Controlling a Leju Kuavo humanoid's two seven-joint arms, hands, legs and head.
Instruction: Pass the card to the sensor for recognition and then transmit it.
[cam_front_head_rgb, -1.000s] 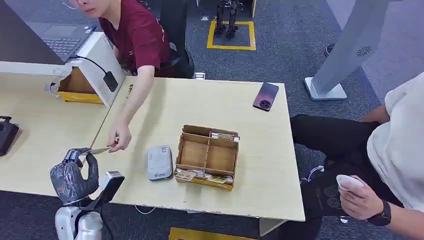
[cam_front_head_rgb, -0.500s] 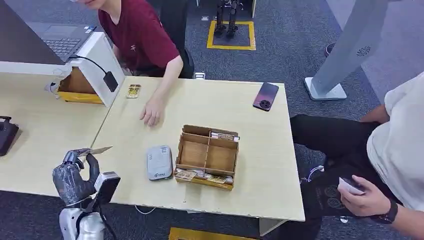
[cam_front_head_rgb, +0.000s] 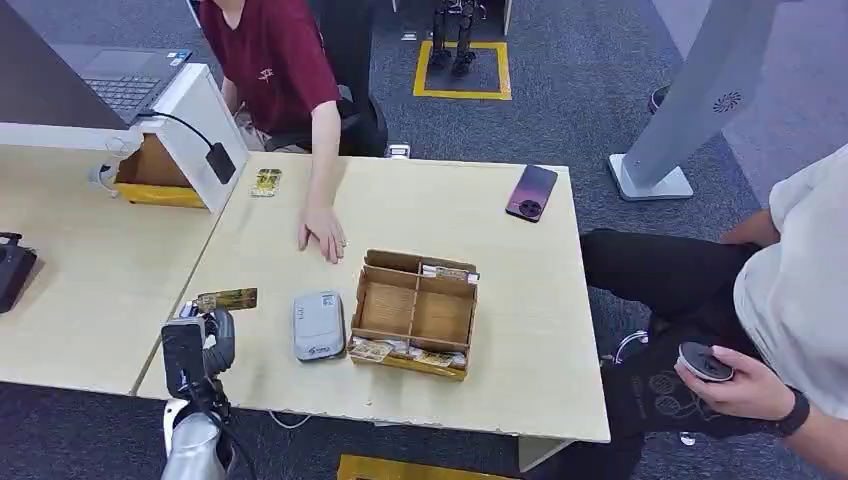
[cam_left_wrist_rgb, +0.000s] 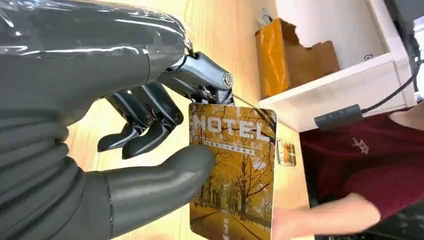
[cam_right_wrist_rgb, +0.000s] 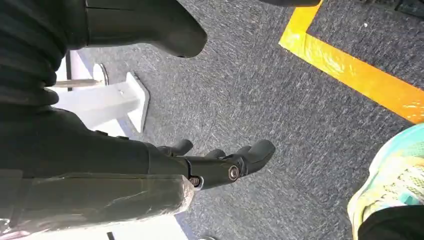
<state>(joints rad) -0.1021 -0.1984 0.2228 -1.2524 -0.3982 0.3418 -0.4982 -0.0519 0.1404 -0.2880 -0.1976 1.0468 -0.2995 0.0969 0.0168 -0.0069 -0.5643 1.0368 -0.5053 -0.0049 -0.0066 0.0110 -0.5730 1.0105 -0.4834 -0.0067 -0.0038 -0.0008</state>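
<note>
My left hand (cam_front_head_rgb: 201, 343) hovers over the table's near edge, pinching a card (cam_front_head_rgb: 227, 299) printed with an autumn tree picture. In the left wrist view the card (cam_left_wrist_rgb: 232, 170) reads "HOTEL" and sits between the thumb (cam_left_wrist_rgb: 165, 172) and the fingers (cam_left_wrist_rgb: 150, 117) of my left hand (cam_left_wrist_rgb: 90, 130). The sensor, a grey-white card reader (cam_front_head_rgb: 318, 324), lies flat on the table just right of the card, apart from it. My right hand (cam_right_wrist_rgb: 215, 165) hangs over the carpet with its fingers stretched out and nothing in it.
A divided cardboard box (cam_front_head_rgb: 415, 313) stands right of the reader. A person's hand (cam_front_head_rgb: 323, 232) rests on the table behind it. Another card (cam_front_head_rgb: 266, 181) and a phone (cam_front_head_rgb: 531, 192) lie farther back. A seated person at right holds a small round object (cam_front_head_rgb: 705, 361).
The person let go of the card and drew the hand back onto the table. My left hand turned and carried the card right, closer to the reader.
</note>
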